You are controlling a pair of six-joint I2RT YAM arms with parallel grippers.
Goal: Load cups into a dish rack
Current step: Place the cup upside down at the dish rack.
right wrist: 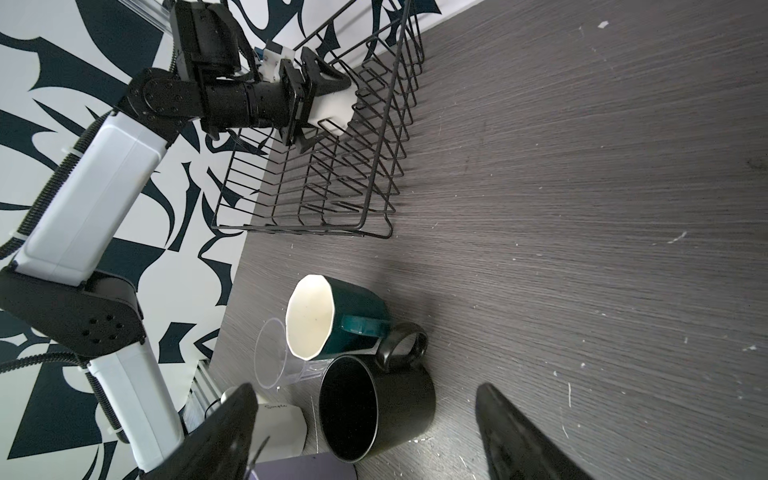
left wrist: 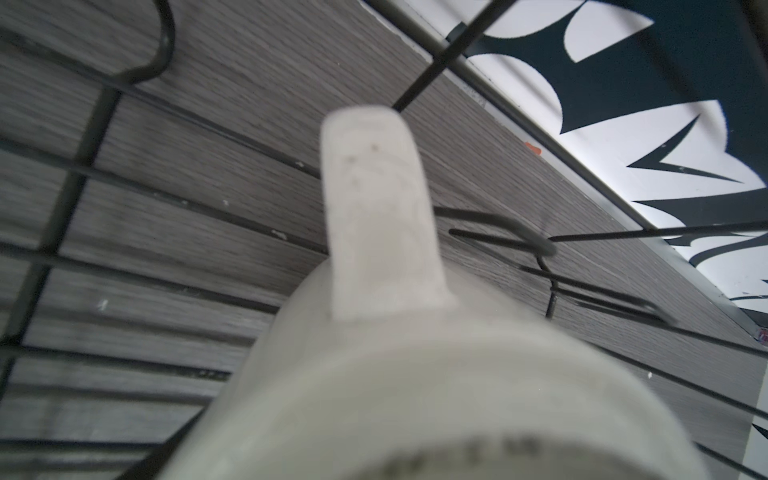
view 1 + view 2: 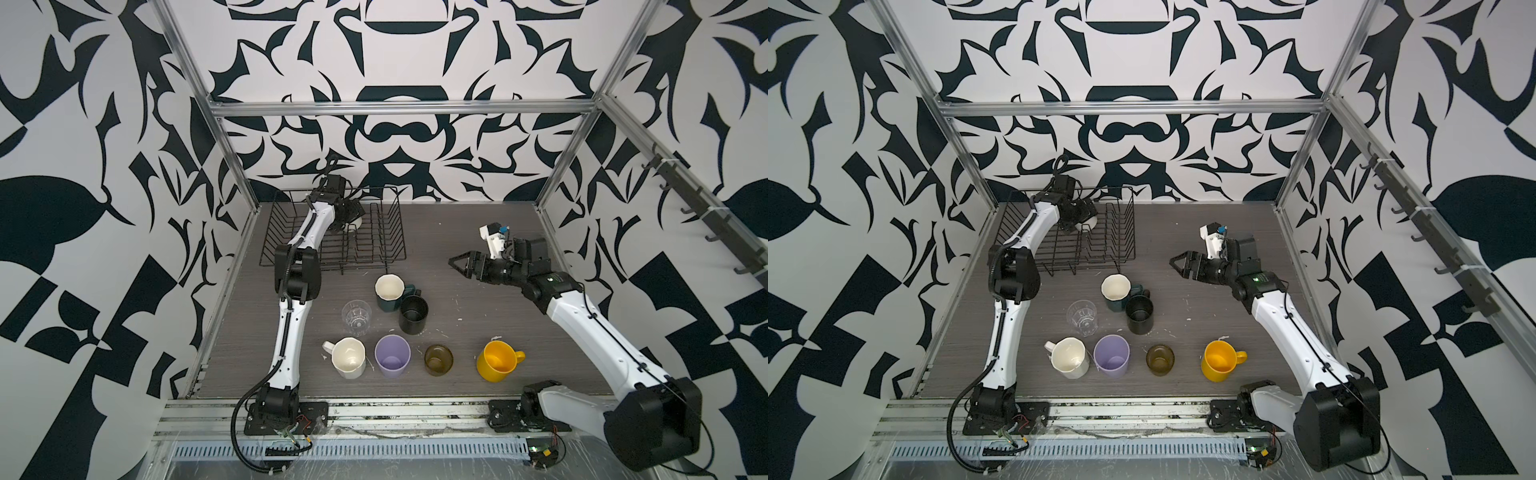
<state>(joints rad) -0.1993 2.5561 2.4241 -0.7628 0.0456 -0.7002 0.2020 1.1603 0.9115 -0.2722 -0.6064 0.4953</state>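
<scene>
While the left gripper (image 3: pixel 351 216) is reaching into the dish rack (image 3: pixel 365 261) in both top views, its jaws are sitting either side of a white mug (image 3: pixel 355 225) that's resting inside, just beside the plate dividers (image 3: pixel 384 224). Meanwhile the right gripper (image 3: pixel 454 262) is hovering over the bare tabletop (image 3: pixel 478 224), jaws spread, carrying nothing. Seven more cups are standing upright outside the rack. The dark-green faceted mug (image 3: pixel 388 293) is right up against the black mug (image 3: pixel 413 315), with the clear glass (image 3: pixel 356 318) near them. In front there's a row of cream faceted mug (image 3: pixel 349 358), lilac tumbler (image 3: pixel 392 356), amber-brown glass (image 3: pixel 439 360) and yellow mug (image 3: pixel 496 360).

Left wrist view is showing the white mug (image 2: pixel 415 374) over the dish rack (image 2: pixel 71 183) wires, base turned toward the camera, handle (image 2: pixel 374 208) pointing away. No jaws showing here.

Right wrist view is showing the left gripper (image 1: pixel 332 110) straddling the white mug (image 1: pixel 338 104), but I can't tell if it's squeezing or just off it. The right gripper (image 1: pixel 363 388) is gaping wide over the bare tabletop, touching nothing.
</scene>
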